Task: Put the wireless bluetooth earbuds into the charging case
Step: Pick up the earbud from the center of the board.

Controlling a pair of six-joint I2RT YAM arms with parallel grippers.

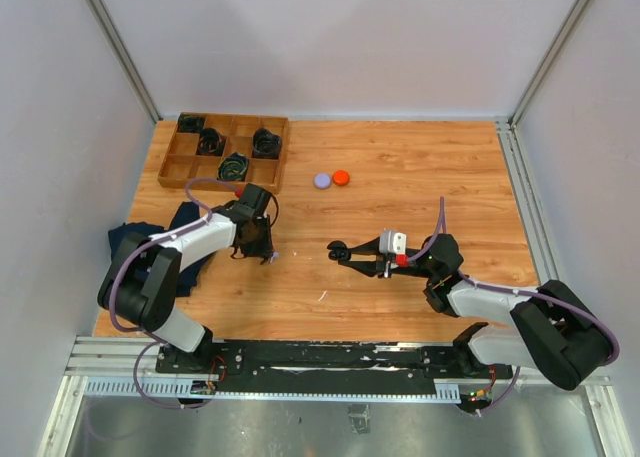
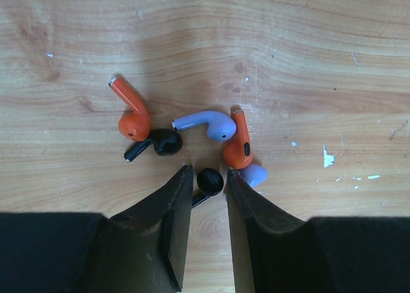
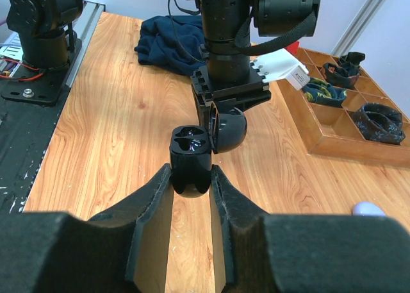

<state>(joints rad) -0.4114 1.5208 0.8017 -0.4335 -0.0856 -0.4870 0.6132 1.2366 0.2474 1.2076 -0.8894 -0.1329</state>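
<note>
Several earbuds lie close together on the wood in the left wrist view: an orange earbud [image 2: 132, 115], a black earbud [image 2: 161, 143], a purple earbud [image 2: 208, 124] and a second orange earbud [image 2: 239, 148]. My left gripper [image 2: 209, 174] [image 1: 268, 255] points down with its jaws narrow on either side of another black earbud [image 2: 209, 180]. That bud rests on the table, and a sliver of wood shows beside it. My right gripper [image 3: 191, 171] [image 1: 345, 255] is shut on the black charging case [image 3: 191, 153] [image 1: 340, 249]. The case's lid is open and both of its sockets are empty.
A wooden tray [image 1: 170, 167] [image 3: 301, 110] holding rolled-up dark cloth items stands at the back left. A purple round case [image 1: 322, 180] and an orange round case [image 1: 341, 177] lie mid-table. A dark blue cloth [image 1: 150, 239] [image 3: 170, 36] lies under the left arm.
</note>
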